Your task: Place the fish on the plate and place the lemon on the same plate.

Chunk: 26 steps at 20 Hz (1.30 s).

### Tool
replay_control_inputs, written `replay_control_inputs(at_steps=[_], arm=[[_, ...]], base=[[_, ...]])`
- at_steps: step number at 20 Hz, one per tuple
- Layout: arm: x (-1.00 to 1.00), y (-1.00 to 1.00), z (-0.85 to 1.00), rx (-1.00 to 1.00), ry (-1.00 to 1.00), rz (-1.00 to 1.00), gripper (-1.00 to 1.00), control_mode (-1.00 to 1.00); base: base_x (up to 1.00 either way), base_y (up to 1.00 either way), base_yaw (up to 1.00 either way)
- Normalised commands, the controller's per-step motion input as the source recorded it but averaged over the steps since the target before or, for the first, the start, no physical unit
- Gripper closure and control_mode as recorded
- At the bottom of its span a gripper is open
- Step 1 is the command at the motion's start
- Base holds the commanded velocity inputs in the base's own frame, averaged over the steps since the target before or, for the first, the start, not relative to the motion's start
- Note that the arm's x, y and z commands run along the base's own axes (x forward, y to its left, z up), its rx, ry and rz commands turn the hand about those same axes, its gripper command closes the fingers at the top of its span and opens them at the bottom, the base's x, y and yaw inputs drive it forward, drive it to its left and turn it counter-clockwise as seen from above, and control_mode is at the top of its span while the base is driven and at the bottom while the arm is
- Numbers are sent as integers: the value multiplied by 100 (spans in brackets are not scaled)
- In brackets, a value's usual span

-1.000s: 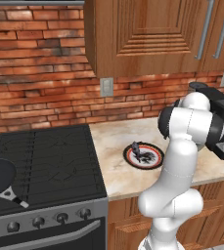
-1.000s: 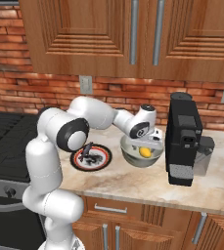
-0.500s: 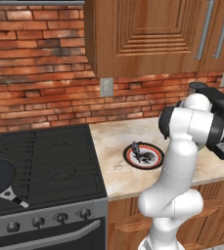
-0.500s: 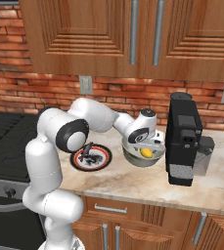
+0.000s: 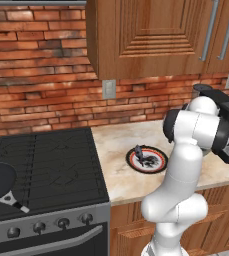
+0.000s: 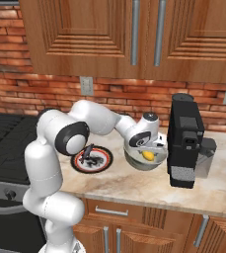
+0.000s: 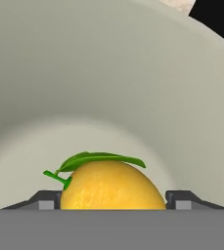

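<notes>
The two-finger claw [image 6: 149,154] is reaching down inside the pale grey round bowl [image 6: 134,160], its dark fingertips [image 7: 45,200] sitting either side of the small yellow leafed lemon [image 7: 112,185]; actual grip cannot be told. The slim dark grey fish [image 6: 89,157] is lying on the round red-banded black-rimmed plate [image 6: 103,159], just left of the claw

gripper [image 7: 113,197] lower in bowl [image 6: 143,162], nearer lemon [image 7: 111,188]

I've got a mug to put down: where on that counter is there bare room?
Bare marble lies between the stove and the plate, and along the front edge before the plate in the right base view. It is crowded to the right: the bowl with the lemon and the gripper sits close against the black coffee machine.
</notes>
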Motion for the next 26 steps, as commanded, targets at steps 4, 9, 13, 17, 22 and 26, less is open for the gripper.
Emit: replay_control_inputs(at_steps=[4,9,13,17,22,26], arm=[[-3,0,10,0,0,0,100,-100],[0,16,52,-4,0,0,100,-100],[0,34,83,-9,0,0,100,-100],[-9,46,76,-8,0,0,100,-100],[-46,93,9,-8,0,0,100,-100],[-65,100,-6,-11,-3,0,100,-100]], base=[[0,0,0],[0,0,0],[0,0,0],[0,0,0],[0,0,0],[0,0,0]])
